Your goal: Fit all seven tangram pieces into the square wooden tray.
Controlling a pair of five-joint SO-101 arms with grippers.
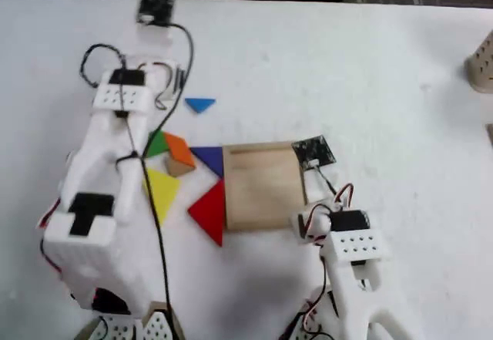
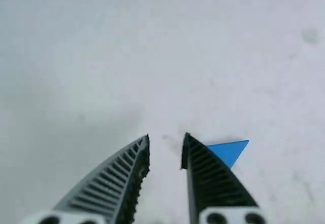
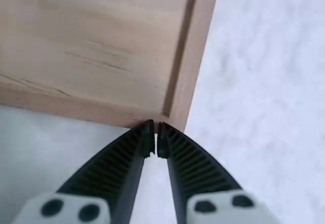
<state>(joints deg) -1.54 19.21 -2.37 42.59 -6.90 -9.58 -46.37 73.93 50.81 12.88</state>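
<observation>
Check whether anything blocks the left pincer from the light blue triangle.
Nothing visible does. The light blue triangle lies on the bare table just beside the open left pincer, outside its gap.

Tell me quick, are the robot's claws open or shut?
Left gripper: open, holding nothing, beside the blue triangle.
Right gripper: shut, empty, at the tray corner.

Square wooden tray [image 1: 262,190] sits about mid-table. Bunched up on its left side: dark blue triangle [image 1: 209,159] and red triangle [image 1: 210,210] right against the rim, red one nearer the arms. Farther left you get the orange piece [image 1: 180,149], green triangle [image 1: 157,144], small tan piece [image 1: 180,167] and yellow piece [image 1: 162,190]. Small light blue triangle [image 2: 228,150] lies apart behind the bunch, just beside the left gripper [image 2: 165,142]. Right gripper [image 3: 155,130] is at the tray's near right corner.
</observation>
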